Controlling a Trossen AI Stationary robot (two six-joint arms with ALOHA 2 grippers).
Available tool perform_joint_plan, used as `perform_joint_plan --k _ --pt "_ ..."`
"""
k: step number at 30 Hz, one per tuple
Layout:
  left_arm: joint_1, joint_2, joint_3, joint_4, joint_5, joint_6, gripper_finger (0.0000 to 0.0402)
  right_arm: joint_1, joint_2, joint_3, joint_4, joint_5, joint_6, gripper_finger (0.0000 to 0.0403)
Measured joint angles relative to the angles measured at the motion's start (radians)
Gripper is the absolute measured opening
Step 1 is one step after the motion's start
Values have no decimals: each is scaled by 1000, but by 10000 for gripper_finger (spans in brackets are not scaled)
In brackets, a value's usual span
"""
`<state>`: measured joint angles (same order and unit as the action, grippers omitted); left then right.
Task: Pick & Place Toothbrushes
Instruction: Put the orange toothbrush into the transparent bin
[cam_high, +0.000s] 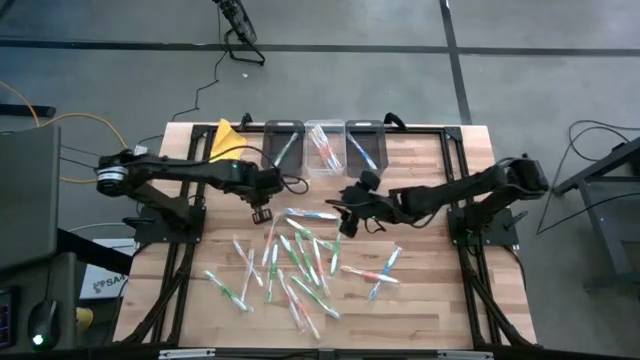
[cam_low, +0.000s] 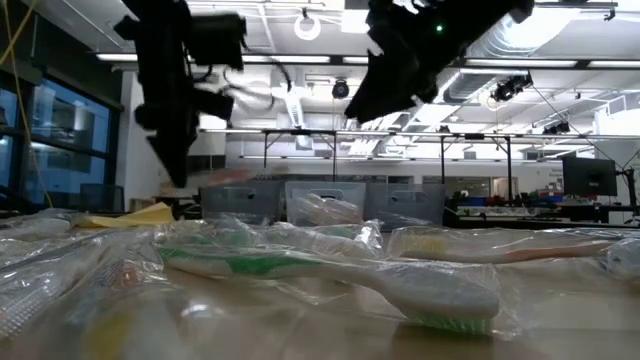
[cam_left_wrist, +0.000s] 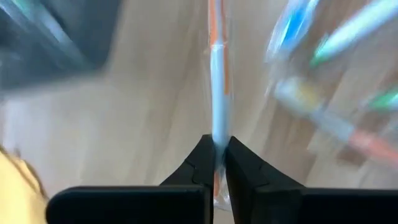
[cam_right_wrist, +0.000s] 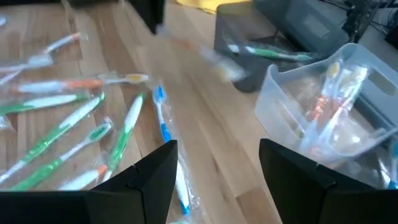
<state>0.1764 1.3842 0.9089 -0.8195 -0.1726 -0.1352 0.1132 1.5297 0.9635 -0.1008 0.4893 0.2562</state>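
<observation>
Several wrapped toothbrushes (cam_high: 295, 265), white with green, orange or blue, lie scattered on the wooden table (cam_high: 430, 290). My left gripper (cam_high: 262, 212) hangs over their far left edge, shut on an orange-and-white toothbrush (cam_left_wrist: 217, 68). This brush shows as a blurred streak (cam_right_wrist: 202, 51) in the right wrist view. My right gripper (cam_right_wrist: 217, 177) stands open over the far side of the pile (cam_high: 345, 218), with nothing between its fingers. Three bins stand at the far edge: a dark one (cam_high: 283, 148) with a green brush, a clear one (cam_high: 322, 148) with orange brushes, and another dark one (cam_high: 365, 145). My left gripper pinches the orange-and-white toothbrush near one end (cam_left_wrist: 216, 142) between its two fingertips, through the clear wrapper. The fingers come steeply from above. A short piece of brush and wrapper shows behind the fingertips, and the long part sticks out ahead of them. The brush is lifted clear of the table.
A yellow cloth (cam_high: 228, 140) lies at the far left beside the bins. Bare wood lies between the pile and the bins and along the table's right side. Cables and the arms' frame rails run beside the table.
</observation>
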Motion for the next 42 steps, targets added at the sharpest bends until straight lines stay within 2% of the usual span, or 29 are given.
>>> perform_joint_plan --k 10,18,20,25,30,35,42 --pt "-2 -173 -2 82 31 43 11 -4 113 1 383 -28 -116 220" --pt "-50 -290 -1 222 98 106 11 -44 115 0 547 -18 -130 220" --pt "-68 -307 0 265 112 117 11 -58 115 0 606 -45 -132 220" --pt "-101 -310 0 307 114 136 10 -90 115 0 715 -196 -155 220" --pt "-100 -305 0 331 113 151 10 -112 115 0 784 -249 -155 213" --pt "-100 -305 0 349 117 155 10 -130 115 0 801 -341 -161 169" --pt "-99 -306 0 354 118 157 10 -148 115 0 822 -387 -166 35"
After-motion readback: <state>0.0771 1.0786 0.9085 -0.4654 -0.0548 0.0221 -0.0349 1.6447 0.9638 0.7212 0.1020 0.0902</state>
